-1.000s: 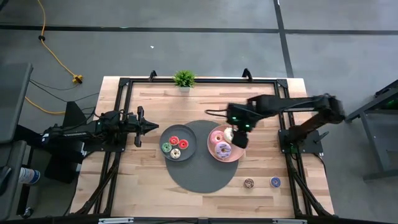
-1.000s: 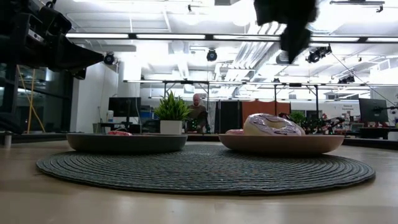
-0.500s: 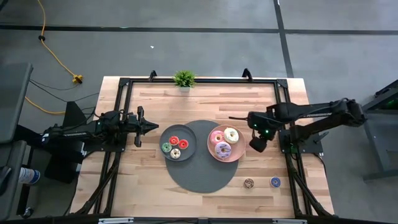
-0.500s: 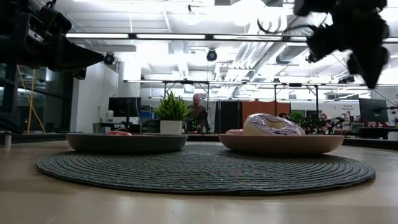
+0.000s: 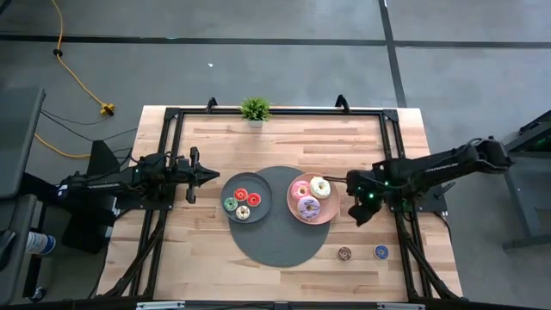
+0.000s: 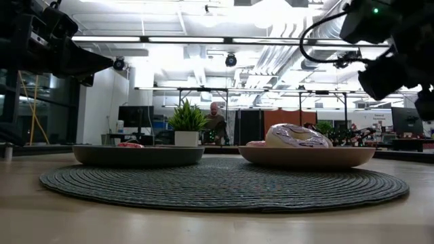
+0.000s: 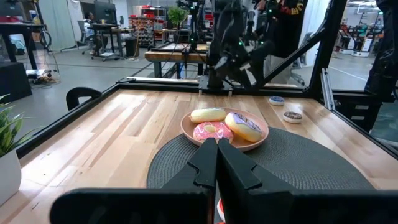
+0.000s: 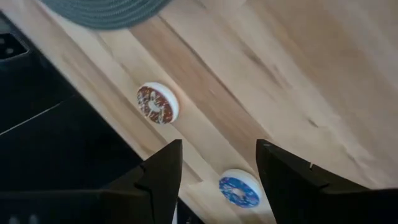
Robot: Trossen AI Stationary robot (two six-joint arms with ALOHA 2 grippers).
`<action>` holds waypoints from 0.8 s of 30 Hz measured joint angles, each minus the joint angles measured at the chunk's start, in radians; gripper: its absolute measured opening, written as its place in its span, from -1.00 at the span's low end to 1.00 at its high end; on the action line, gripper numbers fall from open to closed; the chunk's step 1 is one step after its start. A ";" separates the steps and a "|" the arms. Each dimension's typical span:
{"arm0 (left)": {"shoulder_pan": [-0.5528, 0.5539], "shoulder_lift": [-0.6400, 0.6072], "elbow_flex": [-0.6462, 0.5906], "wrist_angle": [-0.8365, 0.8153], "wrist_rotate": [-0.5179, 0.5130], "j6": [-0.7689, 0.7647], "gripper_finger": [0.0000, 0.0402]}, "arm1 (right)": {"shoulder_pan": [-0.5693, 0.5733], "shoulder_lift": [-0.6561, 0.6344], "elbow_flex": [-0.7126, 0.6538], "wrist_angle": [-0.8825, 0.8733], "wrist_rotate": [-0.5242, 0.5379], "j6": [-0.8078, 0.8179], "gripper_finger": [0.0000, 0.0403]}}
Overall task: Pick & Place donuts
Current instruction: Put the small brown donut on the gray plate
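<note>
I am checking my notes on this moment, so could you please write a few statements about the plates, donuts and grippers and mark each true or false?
1. The round pink plate holds three large iced donuts. True.
2. The small brown-iced donut and the small blue-iced donut lie on the round dark woven mat. False: both lie on the bare wooden table, off the mat.
3. The right gripper is open and holds nothing. True.
4. The left gripper is open over the round grey plate. False: it is shut, beside that plate.
5. The grey plate holds small donuts. True.
</note>
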 joint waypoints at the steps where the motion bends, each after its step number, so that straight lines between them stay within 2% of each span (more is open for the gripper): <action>1: 0.000 0.000 0.000 0.000 0.000 0.000 -0.99 | 0.005 0.000 -0.016 0.030 -0.012 0.013 -0.03; 9: 0.000 0.000 0.000 0.000 0.000 0.000 -0.99 | 0.057 0.002 -0.099 0.182 -0.014 0.094 -0.03; 17: 0.000 0.000 0.000 0.000 0.000 0.000 -0.99 | 0.127 0.002 -0.119 0.236 0.140 0.178 -0.03; 24: 0.000 0.000 0.000 0.000 0.000 0.000 -0.99 | 0.180 0.017 -0.118 0.266 0.191 0.196 -0.03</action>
